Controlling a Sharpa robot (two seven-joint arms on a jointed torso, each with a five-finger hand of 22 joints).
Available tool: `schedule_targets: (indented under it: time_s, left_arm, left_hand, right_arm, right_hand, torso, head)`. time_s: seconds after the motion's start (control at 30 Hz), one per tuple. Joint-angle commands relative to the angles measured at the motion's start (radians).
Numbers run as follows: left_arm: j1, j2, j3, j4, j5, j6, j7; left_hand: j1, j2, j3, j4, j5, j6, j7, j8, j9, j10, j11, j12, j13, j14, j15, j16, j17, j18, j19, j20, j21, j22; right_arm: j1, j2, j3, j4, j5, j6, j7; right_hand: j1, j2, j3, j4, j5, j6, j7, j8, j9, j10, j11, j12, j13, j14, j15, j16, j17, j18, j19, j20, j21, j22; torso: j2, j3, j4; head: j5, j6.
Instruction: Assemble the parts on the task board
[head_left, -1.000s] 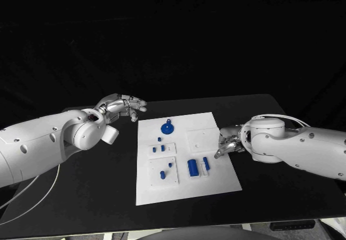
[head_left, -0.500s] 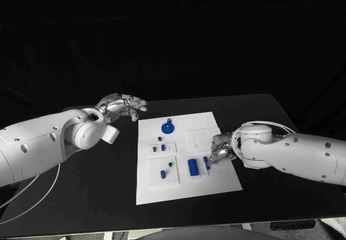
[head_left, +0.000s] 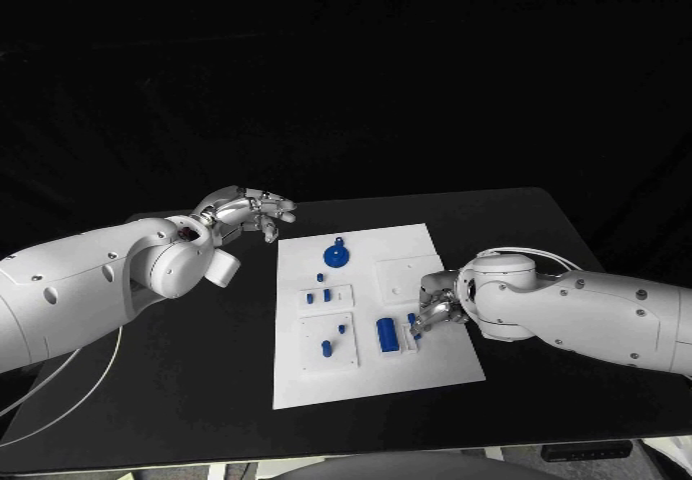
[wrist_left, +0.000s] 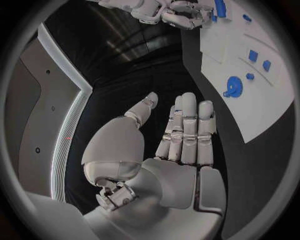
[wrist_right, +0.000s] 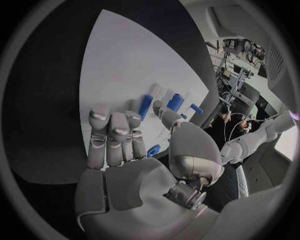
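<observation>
Your desk (head_left: 216, 380) is a black surface, and the backdrop behind it is black as well. The white task board (head_left: 433, 375) lies flat at the middle of the desk.

Against the frame from 1 second ago, your right hand (head_left: 433, 312) has moved a little further inward over the board, and its fingertips now sit at the slim blue part (head_left: 413, 323) in the lower right block. That part is not grasped. Your left hand (head_left: 245, 213) is unchanged, hovering off the board's upper left corner, fingers loosely extended, holding nothing.

The board carries blue parts: a round disc with a tab (head_left: 335, 257) near the top, small pegs (head_left: 317, 296) at the left, a larger cylinder (head_left: 385, 334) beside the slim part.
</observation>
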Motion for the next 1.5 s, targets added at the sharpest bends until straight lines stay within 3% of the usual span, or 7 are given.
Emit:
schedule_targets:
  time_s: [0.03,0.7,1.5]
  left_arm:
    - [0.0,0.0,0.0,0.003,-0.002,0.016,0.005]
    - [0.0,-0.001,0.0,0.003,-0.002,0.017,0.004]
    - [0.0,-0.004,0.0,0.003,-0.003,0.017,0.0]
  left_hand:
    - [-0.002,0.002,0.001,0.007,-0.001,-0.005,0.002,0.006,-0.001,-0.002,0.007,0.001,0.001,0.001,0.001,-0.004,0.001,0.08,0.001,-0.004,-0.005,0.001]
    - [-0.002,0.002,0.0,0.007,-0.001,-0.005,0.002,0.007,-0.001,-0.003,0.007,0.001,0.001,0.001,0.001,-0.004,0.002,0.08,0.0,-0.004,-0.005,0.001]
    - [-0.002,0.001,0.0,0.008,-0.001,-0.005,0.003,0.007,-0.001,-0.003,0.007,0.001,0.002,0.001,0.001,-0.005,0.002,0.08,0.0,-0.004,-0.006,0.002]
  right_arm:
    - [-0.003,0.003,0.001,-0.009,-0.016,-0.007,-0.011]
    - [-0.007,0.011,0.0,-0.027,-0.059,-0.005,-0.021]
    - [-0.009,0.012,0.0,-0.025,-0.11,0.001,-0.035]
  right_hand:
    - [0.003,0.01,0.005,0.003,0.002,0.004,0.006,-0.005,0.0,0.005,-0.003,-0.006,0.001,0.002,-0.005,-0.005,0.001,0.044,0.002,0.005,0.004,0.001]
    - [0.029,0.04,0.025,-0.025,0.002,0.008,0.004,-0.003,0.003,0.006,-0.004,-0.005,0.004,0.002,-0.006,-0.004,0.003,0.044,0.001,0.004,0.006,0.002]
    - [0.042,0.038,0.049,-0.037,0.004,0.009,0.004,-0.004,0.003,0.007,-0.004,-0.005,0.005,0.003,-0.006,-0.005,0.002,0.044,0.001,0.006,0.006,0.001]
  torso:
    - [0.0,-0.0008,0.0008]
    - [0.0,-0.0001,-0.0006]
    - [0.0,-0.0004,-0.0002]
  head:
    - [0.001,-0.001]
    - [0.004,-0.002]
    - [0.004,-0.006]
